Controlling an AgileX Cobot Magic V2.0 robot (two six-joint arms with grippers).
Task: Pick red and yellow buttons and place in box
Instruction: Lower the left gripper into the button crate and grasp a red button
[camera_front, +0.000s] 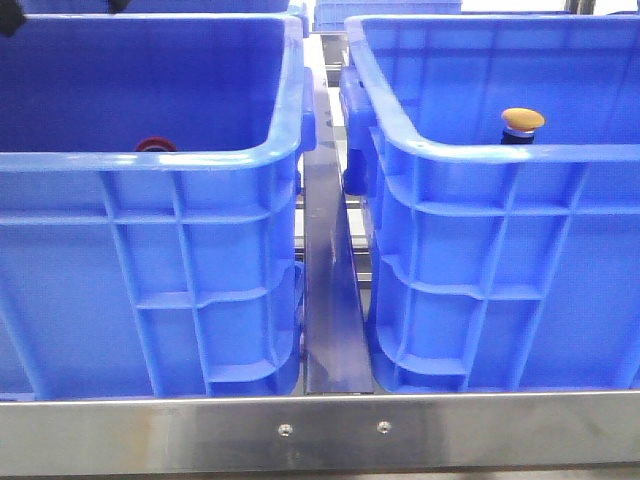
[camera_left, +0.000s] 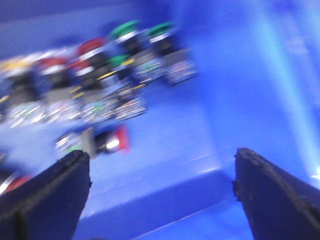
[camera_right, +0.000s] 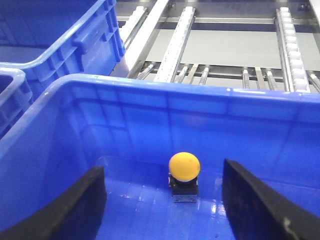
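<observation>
The yellow button (camera_right: 184, 166) stands upright with its domed cap up on the floor of the right blue box (camera_right: 125, 107), near the far wall. It also shows in the front view (camera_front: 523, 121). My right gripper (camera_right: 162, 197) is open and empty, its jaws wide apart, well short of that button. My left gripper (camera_left: 161, 187) is open and empty above the left blue bin (camera_front: 150, 160). A red button (camera_left: 107, 141) lies on its side ahead of its left finger (camera_left: 50, 195). The left wrist view is blurred. A red cap (camera_front: 155, 144) peeks over the left bin's rim.
A pile of red, green and yellow push buttons (camera_left: 100, 75) lies deeper in the left bin. A metal rail (camera_front: 330, 290) runs between the two bins. Behind the right box are another blue bin (camera_right: 60, 40) and roller tracks (camera_right: 290, 45).
</observation>
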